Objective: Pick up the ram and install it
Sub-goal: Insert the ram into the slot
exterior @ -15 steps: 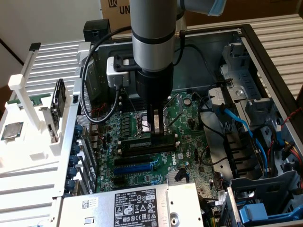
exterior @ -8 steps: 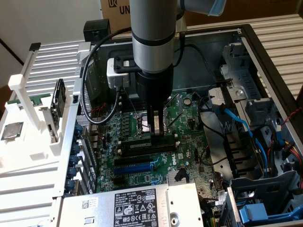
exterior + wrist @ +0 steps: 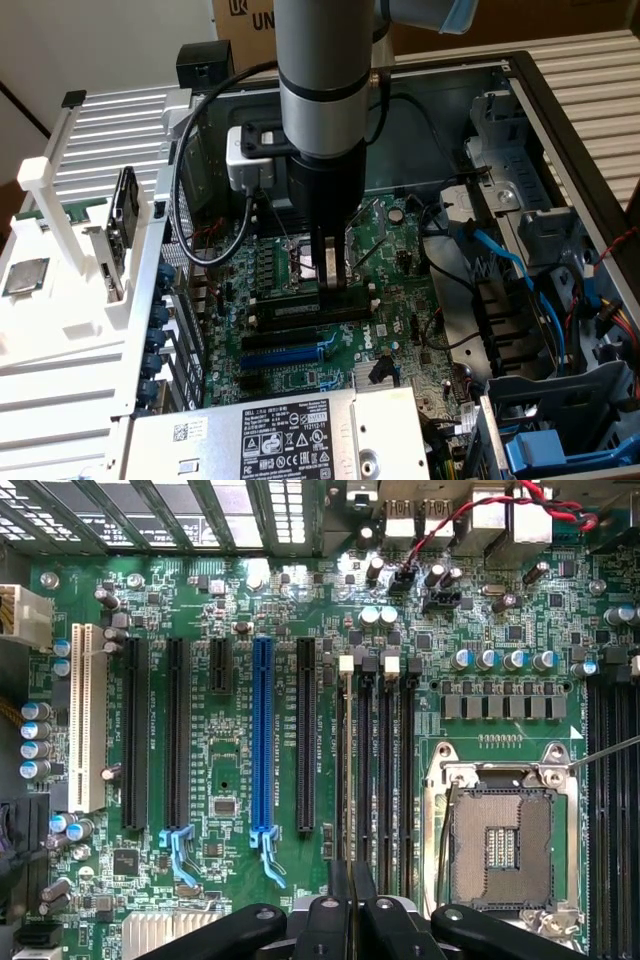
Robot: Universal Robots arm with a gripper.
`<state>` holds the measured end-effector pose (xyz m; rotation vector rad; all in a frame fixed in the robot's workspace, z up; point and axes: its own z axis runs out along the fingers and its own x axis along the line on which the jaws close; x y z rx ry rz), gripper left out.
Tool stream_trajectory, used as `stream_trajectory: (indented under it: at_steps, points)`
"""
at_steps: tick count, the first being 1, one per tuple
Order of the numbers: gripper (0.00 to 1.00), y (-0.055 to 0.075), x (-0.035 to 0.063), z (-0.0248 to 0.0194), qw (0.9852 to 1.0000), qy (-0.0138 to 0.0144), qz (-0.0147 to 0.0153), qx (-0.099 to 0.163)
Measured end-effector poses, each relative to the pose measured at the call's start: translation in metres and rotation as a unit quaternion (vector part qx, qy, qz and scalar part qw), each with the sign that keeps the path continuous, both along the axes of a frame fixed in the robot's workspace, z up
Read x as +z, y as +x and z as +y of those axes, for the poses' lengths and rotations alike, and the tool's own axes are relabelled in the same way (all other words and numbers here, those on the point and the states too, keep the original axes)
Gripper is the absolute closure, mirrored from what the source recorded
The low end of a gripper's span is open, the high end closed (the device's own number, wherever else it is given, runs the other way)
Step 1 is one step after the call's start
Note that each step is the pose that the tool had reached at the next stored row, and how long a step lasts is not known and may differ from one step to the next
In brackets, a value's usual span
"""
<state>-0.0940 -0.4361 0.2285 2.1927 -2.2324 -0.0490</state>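
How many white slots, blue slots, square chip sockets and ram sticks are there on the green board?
white slot: 1
blue slot: 1
square chip socket: 1
ram stick: 1
Total: 4

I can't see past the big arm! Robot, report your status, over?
Gripper shut on the ram. The ram stands on edge along a memory slot, beside the empty processor socket. Nothing blocking it.
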Motion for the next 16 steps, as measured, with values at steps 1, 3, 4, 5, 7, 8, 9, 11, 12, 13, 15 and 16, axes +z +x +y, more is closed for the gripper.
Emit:
stream_trajectory:
  at_steps: [1,3,4,5,7,8,9,11,12,13,15,16]
  points:
    - [0.88,0.0000,-0.0003,0.0000,1.0000,0.0000,0.0000,0.000]
    - [0.88,0.0000,-0.0010,0.0000,1.0000,-0.0001,0.0000,0.000]
    - [0.88,0.0000,-0.0011,0.0000,1.0000,-0.0001,0.0001,0.000]
    - [0.88,0.0000,-0.0011,0.0000,1.0000,0.0000,0.0000,0.000]
    - [0.88,0.0000,-0.0011,0.0000,1.0000,0.0000,0.0000,0.000]
    - [0.88,0.0000,-0.0011,0.0000,1.0000,0.0000,0.0000,0.000]
    - [0.88,0.0000,-0.0011,0.0000,1.0000,0.0000,0.0000,0.000]
    - [0.88,0.0000,-0.0011,0.0000,1.0000,0.0000,0.0000,0.000]
    - [0.88,0.0000,-0.0011,0.0000,1.0000,0.0000,0.0000,0.000]
    - [0.88,0.0000,-0.0011,0.0000,1.0000,0.0000,0.0000,0.000]
    - [0.86,0.0000,-0.0012,0.0000,1.0000,0.0000,0.0000,0.000]
    - [0.86,0.0000,-0.0012,0.0000,1.0000,0.0000,0.0000,0.000]
